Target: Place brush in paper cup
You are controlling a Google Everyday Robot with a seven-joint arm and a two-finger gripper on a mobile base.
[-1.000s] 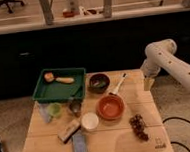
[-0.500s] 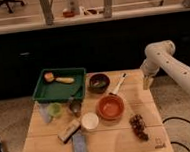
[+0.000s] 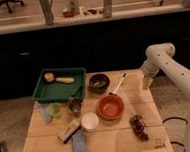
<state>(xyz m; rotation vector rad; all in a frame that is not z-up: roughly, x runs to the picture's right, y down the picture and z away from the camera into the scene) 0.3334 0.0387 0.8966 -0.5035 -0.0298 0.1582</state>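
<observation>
The slim white-handled brush (image 3: 119, 84) lies slanted on the wooden table (image 3: 109, 139), between the dark bowl (image 3: 98, 82) and the orange bowl (image 3: 110, 107). The white paper cup (image 3: 89, 121) stands upright left of the orange bowl, near the table's middle. My gripper (image 3: 147, 82) hangs from the white arm at the table's right edge, to the right of the brush and apart from it. It holds nothing that I can see.
A green tray (image 3: 59, 91) at the back left holds a tan wooden brush (image 3: 57, 78). A translucent green cup (image 3: 54, 110) and a small dark metallic cup (image 3: 75, 107) stand in front of it. A tan block (image 3: 68, 130), a blue-grey object (image 3: 79, 143) and dark grapes (image 3: 138, 126) lie near the front.
The arm has shifted slightly left, bringing the gripper a little closer to the table's right edge. The objects on the table have not moved.
</observation>
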